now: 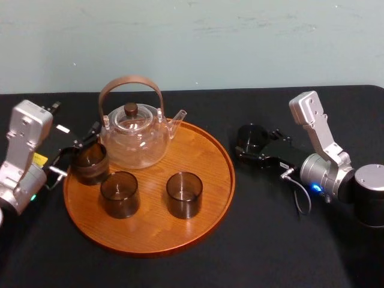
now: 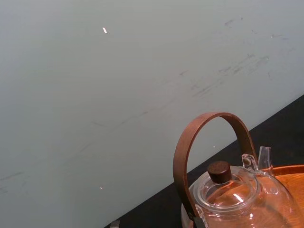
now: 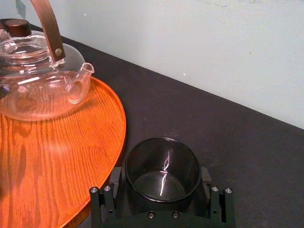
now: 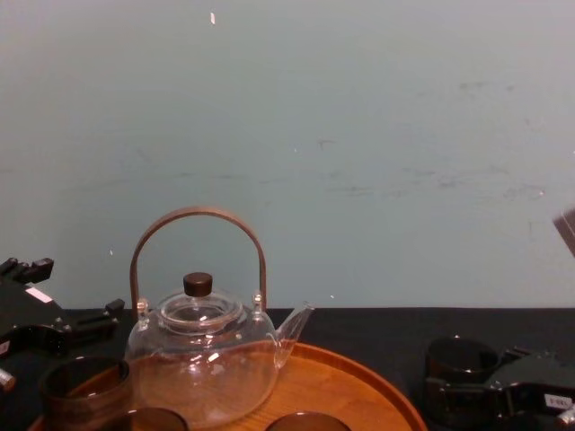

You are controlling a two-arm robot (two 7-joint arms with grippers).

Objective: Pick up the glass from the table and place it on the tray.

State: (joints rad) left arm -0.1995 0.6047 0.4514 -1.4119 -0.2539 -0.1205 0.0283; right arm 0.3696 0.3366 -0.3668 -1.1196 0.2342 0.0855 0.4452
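Gripping isn't done yet: the right gripper (image 3: 160, 179) is open around the glass (image 3: 161, 159) on the table (image 3: 237, 133), tray (image 3: 57, 156) just left of it; lifting and placing remain, left gripper (image 1: 75, 153) sits beyond the tray

The right arm (image 1: 324, 162) and left arm (image 1: 21, 159) are silver-grey metal, with boxy links. The right has a blue light (image 1: 316, 188) and a thin looped cable (image 1: 298, 195), the left a yellow label (image 1: 39, 159). The left gripper (image 1: 84, 157) and right gripper (image 3: 162, 176) are black, the right one's base set with small screws (image 3: 150, 214).
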